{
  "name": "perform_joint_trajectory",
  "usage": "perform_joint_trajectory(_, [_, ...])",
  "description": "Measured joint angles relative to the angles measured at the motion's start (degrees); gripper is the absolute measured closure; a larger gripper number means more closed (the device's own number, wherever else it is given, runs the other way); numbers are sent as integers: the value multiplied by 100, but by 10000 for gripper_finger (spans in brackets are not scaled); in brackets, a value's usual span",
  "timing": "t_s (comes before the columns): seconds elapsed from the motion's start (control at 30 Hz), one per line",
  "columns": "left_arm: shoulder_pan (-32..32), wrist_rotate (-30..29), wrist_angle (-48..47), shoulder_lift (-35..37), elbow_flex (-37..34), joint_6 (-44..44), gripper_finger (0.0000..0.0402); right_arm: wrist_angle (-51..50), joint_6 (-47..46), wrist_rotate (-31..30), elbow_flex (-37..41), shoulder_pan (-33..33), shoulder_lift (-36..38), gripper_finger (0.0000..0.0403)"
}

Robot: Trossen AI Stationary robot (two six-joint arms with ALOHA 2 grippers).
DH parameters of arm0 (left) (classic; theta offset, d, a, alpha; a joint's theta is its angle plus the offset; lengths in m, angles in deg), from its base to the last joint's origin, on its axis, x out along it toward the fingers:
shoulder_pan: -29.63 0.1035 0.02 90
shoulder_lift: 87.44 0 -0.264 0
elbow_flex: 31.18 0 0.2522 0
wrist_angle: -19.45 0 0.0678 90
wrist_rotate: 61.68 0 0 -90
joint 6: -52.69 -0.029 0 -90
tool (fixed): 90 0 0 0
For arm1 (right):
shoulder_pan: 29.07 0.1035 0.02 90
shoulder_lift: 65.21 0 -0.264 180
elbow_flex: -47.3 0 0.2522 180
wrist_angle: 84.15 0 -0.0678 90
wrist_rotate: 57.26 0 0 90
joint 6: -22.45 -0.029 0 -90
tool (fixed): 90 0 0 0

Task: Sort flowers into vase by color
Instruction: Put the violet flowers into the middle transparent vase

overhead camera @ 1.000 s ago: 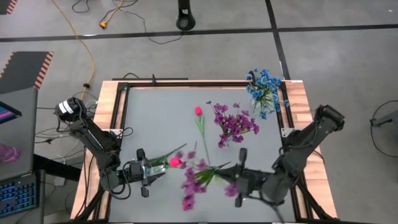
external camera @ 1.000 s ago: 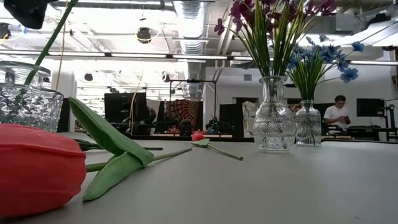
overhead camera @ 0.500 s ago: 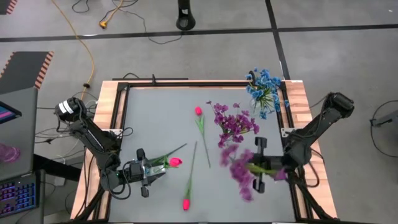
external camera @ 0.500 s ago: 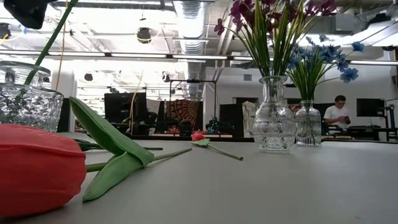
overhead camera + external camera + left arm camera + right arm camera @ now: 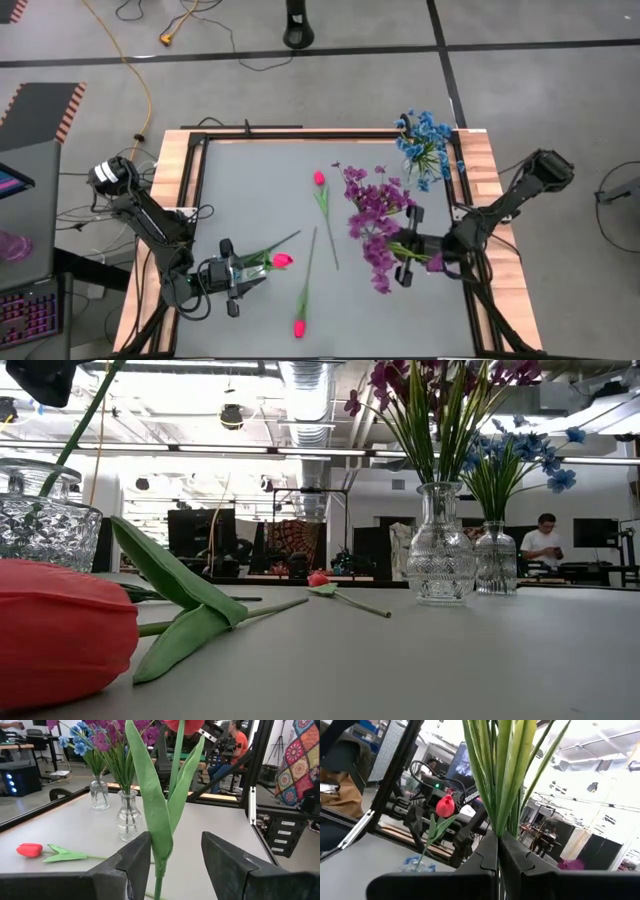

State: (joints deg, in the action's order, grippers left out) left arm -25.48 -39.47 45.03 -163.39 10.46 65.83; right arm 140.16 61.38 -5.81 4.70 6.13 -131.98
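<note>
My right gripper [image 5: 400,250] is shut on a purple sprig [image 5: 378,262] and carries it above the table, close to the near side of the vase of purple flowers [image 5: 380,195]. In the right wrist view its green stems [image 5: 495,780] rise from the shut fingers. My left gripper [image 5: 248,270] is open near the table's left edge. Its fingers stand on either side of an upright red tulip's stem [image 5: 172,795] without plainly touching it. Two more tulips lie flat on the table, one [image 5: 319,178] near the middle, one [image 5: 298,327] by the near edge. My right gripper pinches the purple sprig's green stems [image 5: 496,827] between its two fingers, which point about level toward the table's left. The sprig is lifted clear of the table, and its blossoms [image 5: 378,270] spread out beyond the fingertips toward the left.
A glass vase of blue flowers [image 5: 425,140] stands at the far right corner, behind the purple vase [image 5: 440,550]. A glass vase [image 5: 40,520] holds the upright tulip by the left arm. The lying tulips' stems [image 5: 325,225] cross the table's middle. People sit in the room beyond.
My right gripper, shut on the purple sprig, already held it above the table near the near edge. It swept it toward the right and then toward the far edge, up to the purple vase. The tulip by the near edge shows where the sprig had been held above it.
</note>
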Motion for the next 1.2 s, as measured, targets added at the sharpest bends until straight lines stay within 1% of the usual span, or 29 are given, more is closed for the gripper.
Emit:
perform_joint_trajectory(0.2, [0,0,-1,0,0,0,238,-3,-309,-22,186,-317,2,370])
perform_joint_trajectory(0.5, [0,7,0,0,0,2,238,-105,-353,-37,225,-574,0,370])
perform_joint_trajectory(0.63, [-2,9,-1,0,0,4,238,-126,-465,-105,225,-614,0,370])
perform_joint_trajectory(0.83, [0,11,0,0,0,7,238,-261,-787,-639,225,-611,0,369])
perform_joint_trajectory(1.2, [0,15,-1,0,0,15,238,-433,-958,-677,227,-614,-2,369])
